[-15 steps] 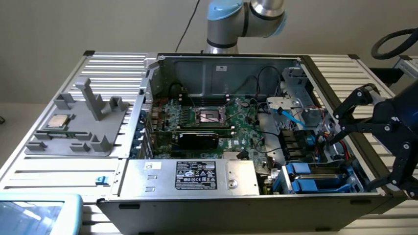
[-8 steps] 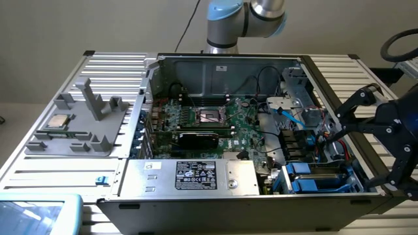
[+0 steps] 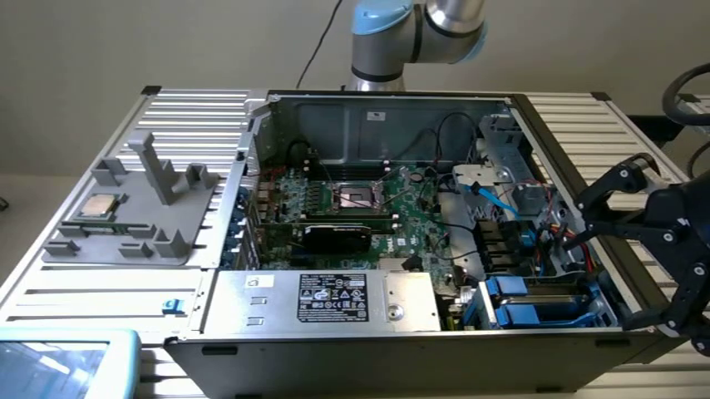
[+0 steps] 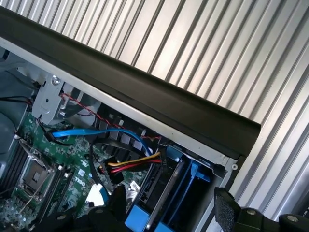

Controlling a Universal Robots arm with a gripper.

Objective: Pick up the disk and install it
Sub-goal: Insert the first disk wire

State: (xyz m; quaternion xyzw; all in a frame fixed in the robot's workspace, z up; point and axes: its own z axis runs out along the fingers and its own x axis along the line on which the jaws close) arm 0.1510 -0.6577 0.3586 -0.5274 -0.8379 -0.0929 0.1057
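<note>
An open computer case (image 3: 377, 108) lies on a ribbed metal table. In its drive bay, at the near corner on the exterior view's right, two blue-fronted carriers sit side by side (image 3: 520, 312). One is the disk (image 4: 169, 191), seen on edge between blue rails; I cannot tell it from the other drive. My gripper (image 3: 613, 262) hangs over that bay by the case's black side rim (image 4: 145, 92). Its black fingers (image 4: 224, 205) are spread wide either side of the carriers, apart from them. The gripper (image 4: 169, 210) is open and holds nothing.
The motherboard (image 3: 367, 208) with its processor socket fills the case floor. Blue, red and yellow cables (image 4: 125, 164) run beside the bay. The power supply (image 3: 332, 299) sits along the near side. A grey fixture (image 3: 139, 212) with a small silver chip stands on the exterior view's left.
</note>
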